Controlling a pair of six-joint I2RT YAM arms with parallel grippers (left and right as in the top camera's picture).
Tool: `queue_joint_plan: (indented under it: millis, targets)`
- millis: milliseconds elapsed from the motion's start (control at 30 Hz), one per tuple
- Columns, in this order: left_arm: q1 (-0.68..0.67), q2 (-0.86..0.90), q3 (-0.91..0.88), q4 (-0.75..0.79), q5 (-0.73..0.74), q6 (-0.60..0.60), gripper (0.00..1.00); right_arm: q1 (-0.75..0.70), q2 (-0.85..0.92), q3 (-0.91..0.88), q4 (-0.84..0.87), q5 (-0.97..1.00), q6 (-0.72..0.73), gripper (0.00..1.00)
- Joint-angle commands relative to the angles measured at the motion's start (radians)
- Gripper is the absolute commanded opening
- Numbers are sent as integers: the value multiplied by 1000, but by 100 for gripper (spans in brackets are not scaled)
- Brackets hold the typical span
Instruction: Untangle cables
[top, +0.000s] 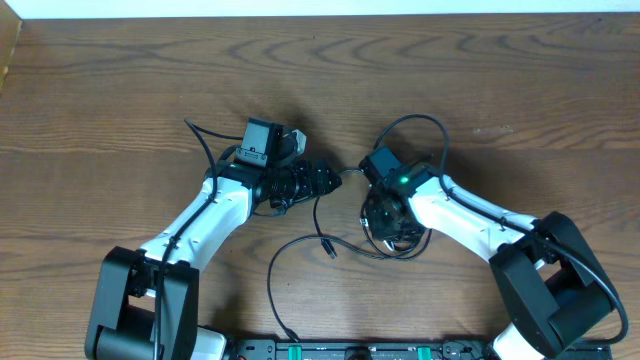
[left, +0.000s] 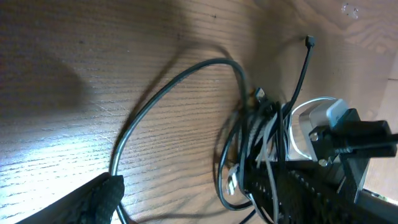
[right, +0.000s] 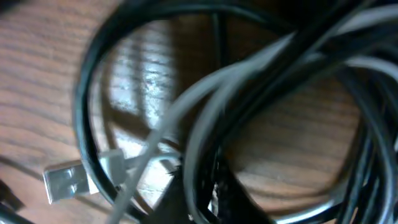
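Right gripper (top: 386, 217): clenched, nose down into the cables (top: 398, 248). The bundle sits right under and around its tips, touching them. Can't tell if a strand is actually pinched, since the overhead view hides the tips and the right wrist view is blurred coils edge to edge.

Right wrist view:
- Black loops cross over each other.
- A whitish strand (right: 186, 102) threads through them.
- A silver USB plug (right: 65, 180) lies flat on the wood, lower left.

Outward from the bundle:
- A big loop (top: 415, 122) arcs over the far side of the right wrist.
- A thin black lead (top: 318, 215) drops from the gap between the two grippers toward the robot base and ends in a small plug (top: 331, 250).
- A long strand (top: 272, 285) curves on to the near table edge.

Left gripper (top: 335, 180): released, jaws spread, nothing clamped. It points at the right gripper from just beside it, and the bundle lies ahead of it.

Left wrist view: both fingers are in frame, lower left and lower right. A black cord arcs from the bundle and meets the left one's tip. Whether it touches the tip or passes under it, can't tell.

Table (top: 120, 90): wood grain. Most of the loose cable lies flat on it.
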Motion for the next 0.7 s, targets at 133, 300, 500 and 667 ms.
queue_joint_plan:
  millis: [133,300,500,667]
  targets:
    - [2,5,-3,-2,9,-8,85,-10,-37,39,-35,11,2,1]
    - [2,5,-3,-2,8,-8,85,-38,-120,115,-127,11,-45,2]
    - [2,5,-3,-2,-18,-8,85,-43,-227,170,-194,10,-88,4]
    - [2,5,-3,-2,-17,-8,85,-43,-262,170,-194,11,-88,14]
